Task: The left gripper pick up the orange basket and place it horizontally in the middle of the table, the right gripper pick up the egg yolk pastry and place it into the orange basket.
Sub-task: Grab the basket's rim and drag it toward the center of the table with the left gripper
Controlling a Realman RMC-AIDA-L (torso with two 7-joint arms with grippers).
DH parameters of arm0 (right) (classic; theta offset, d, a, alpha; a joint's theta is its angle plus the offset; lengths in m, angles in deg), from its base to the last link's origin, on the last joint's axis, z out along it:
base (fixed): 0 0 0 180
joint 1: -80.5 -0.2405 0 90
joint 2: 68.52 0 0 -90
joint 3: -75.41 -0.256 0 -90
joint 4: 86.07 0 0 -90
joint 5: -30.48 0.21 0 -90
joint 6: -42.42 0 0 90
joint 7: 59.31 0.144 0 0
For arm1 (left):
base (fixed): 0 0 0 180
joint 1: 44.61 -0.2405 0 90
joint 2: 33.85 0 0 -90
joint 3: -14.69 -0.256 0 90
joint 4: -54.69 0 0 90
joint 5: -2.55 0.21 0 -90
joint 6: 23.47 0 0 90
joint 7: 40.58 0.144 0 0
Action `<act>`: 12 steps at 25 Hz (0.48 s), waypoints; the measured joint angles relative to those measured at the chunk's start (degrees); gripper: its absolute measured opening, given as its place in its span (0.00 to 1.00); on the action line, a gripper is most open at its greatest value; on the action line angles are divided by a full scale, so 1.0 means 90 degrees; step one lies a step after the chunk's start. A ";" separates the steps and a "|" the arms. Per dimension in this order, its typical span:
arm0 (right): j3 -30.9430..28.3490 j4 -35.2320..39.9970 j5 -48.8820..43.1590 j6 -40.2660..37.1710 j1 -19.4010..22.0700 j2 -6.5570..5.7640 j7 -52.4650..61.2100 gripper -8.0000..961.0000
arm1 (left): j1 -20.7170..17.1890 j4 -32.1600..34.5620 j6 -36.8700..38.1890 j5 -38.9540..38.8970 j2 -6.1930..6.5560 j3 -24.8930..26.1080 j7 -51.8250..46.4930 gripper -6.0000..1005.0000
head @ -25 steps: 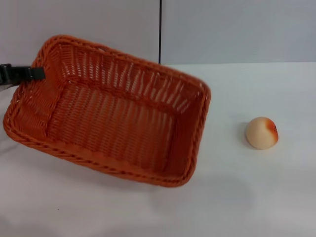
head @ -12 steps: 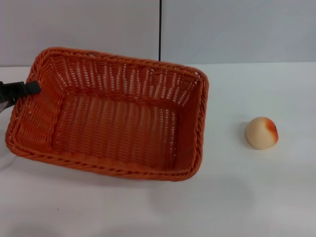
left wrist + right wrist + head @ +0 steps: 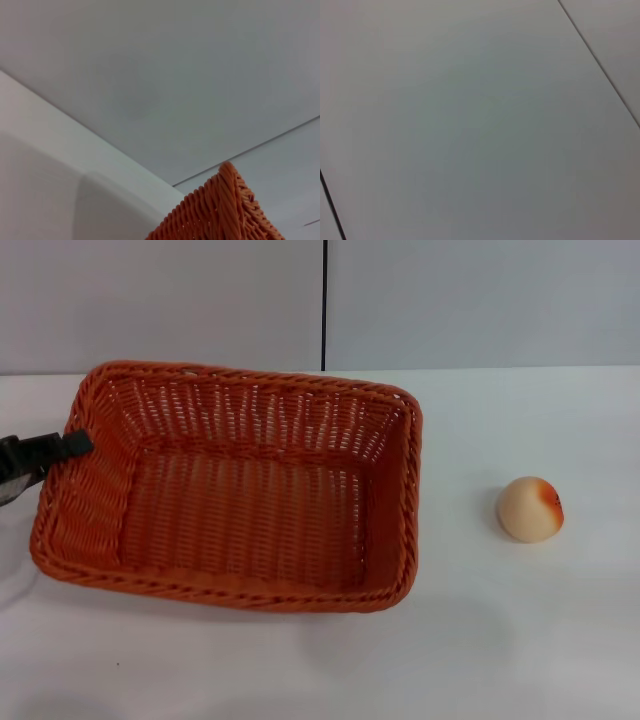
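Your left gripper (image 3: 62,447) is gripping the orange basket (image 3: 240,490) by its rim at the frame's left edge, apparently clamped. You're nearly finishing placement mid-table (image 3: 500,640); the egg yolk pastry (image 3: 531,508) is waiting untouched at right, the right gripper being unseen.

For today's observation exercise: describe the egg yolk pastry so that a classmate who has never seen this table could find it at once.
Start at the white table and find the big orange basket, held at its left rim by the left gripper. Look to the basket's right: the egg yolk pastry sits alone on bare tabletop. It is a small cream ball with an orange-red blotch.
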 joint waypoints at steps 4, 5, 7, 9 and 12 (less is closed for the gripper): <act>0.0015 0.0000 0.0000 0.0000 0.0000 0.0002 0.0002 0.76 | -0.0077 -0.0004 0.0067 0.0019 0.0019 -0.0004 0.0076 0.26; 0.0065 0.0000 0.0000 0.0008 -0.0011 0.0003 0.0002 0.76 | -0.0088 -0.0005 0.0091 0.0027 0.0022 -0.0012 0.0092 0.26; 0.0105 0.0000 0.0000 0.0013 -0.0019 0.0003 0.0003 0.76 | -0.0097 -0.0006 0.0132 0.0042 0.0025 -0.0034 0.0137 0.27; 0.0148 0.0000 0.0000 0.0019 -0.0034 0.0004 0.0007 0.76 | -0.0105 -0.0006 0.0181 0.0045 0.0029 -0.0054 0.0179 0.27; 0.0164 0.0000 -0.0001 0.0036 -0.0066 0.0003 0.0009 0.76 | -0.0135 0.0043 0.0384 0.0066 0.0061 -0.0180 0.0314 0.28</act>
